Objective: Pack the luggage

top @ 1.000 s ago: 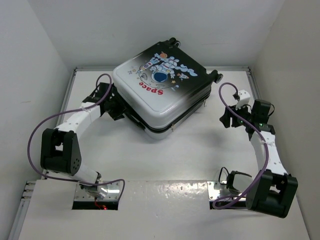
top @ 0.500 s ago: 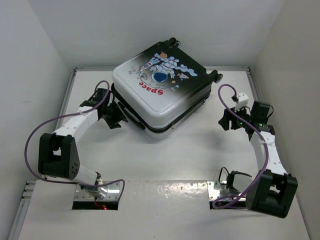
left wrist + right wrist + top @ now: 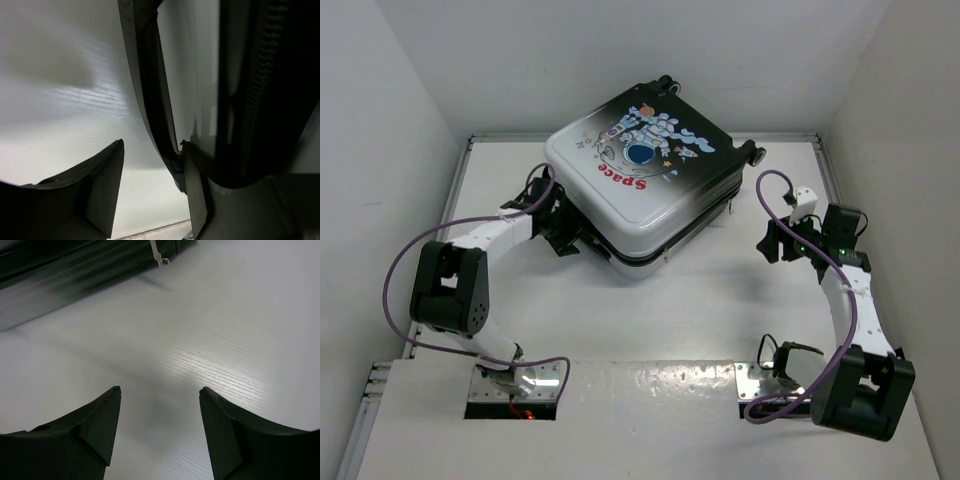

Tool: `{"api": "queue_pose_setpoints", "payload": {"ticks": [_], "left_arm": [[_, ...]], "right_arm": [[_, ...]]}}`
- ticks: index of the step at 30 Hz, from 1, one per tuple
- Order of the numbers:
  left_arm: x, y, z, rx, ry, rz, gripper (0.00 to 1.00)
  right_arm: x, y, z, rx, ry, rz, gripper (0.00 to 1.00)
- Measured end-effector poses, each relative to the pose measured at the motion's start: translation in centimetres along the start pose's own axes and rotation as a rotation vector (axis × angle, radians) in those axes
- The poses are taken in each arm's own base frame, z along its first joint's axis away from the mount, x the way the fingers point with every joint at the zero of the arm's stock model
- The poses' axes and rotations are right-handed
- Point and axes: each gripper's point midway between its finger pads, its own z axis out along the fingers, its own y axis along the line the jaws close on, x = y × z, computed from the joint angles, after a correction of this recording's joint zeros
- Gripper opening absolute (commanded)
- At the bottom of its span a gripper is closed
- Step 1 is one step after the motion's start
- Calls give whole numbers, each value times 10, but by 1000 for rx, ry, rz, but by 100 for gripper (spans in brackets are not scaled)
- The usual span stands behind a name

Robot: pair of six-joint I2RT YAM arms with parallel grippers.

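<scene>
Two arms flank the luggage point(image 3: 640, 190) on a white table point(image 3: 700, 310). The small hard-shell suitcase lies flat at the far middle, astronaut and red "Space" print facing up, wheels toward the back wall. Its lid is down, so nothing of the lining or any contents shows, and no loose items wait on the surface. How much packing is done cannot be read from here; judging by the lowered lid, either the filling is over and only the zip is left, or the case has yet to be opened.

At the case's left side, the left gripper point(image 3: 152, 150) has its jaws spread wide around the dark carry handle, which runs close by one finger — not clamped, as far as the wrist view shows. The right gripper point(image 3: 160, 392) hangs well off the right side, jaws wide and empty over bare tabletop. Beyond it, a small metal zipper pull point(image 3: 159, 257) dangles from the dark seam.
</scene>
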Motion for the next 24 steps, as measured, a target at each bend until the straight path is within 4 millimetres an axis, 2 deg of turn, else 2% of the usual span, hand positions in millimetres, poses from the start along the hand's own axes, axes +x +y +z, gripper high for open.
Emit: {"api": "queue_pose_setpoints", "payload": {"ticks": [5, 9, 13, 16, 17, 21, 24], "left_arm": [[5, 3, 16, -15, 17, -13, 55], [6, 5, 23, -14, 17, -35, 47], [8, 6, 33, -33, -7, -17, 38], [10, 11, 45, -59, -4, -12, 26], [9, 10, 46, -62, -7, -10, 19], [5, 10, 45, -95, 7, 3, 3], [-9, 12, 38, -116, 10, 46, 0]], "right_arm": [[2, 1, 0, -3, 9, -2, 64], [5, 2, -1, -6, 19, 3, 64], [7, 2, -1, -7, 21, 8, 64], [10, 4, 1, -14, 19, 33, 66], [10, 6, 2, -22, 12, 43, 66], [9, 20, 6, -87, -59, 71, 66], [13, 33, 13, -131, -108, 108, 64]]}}
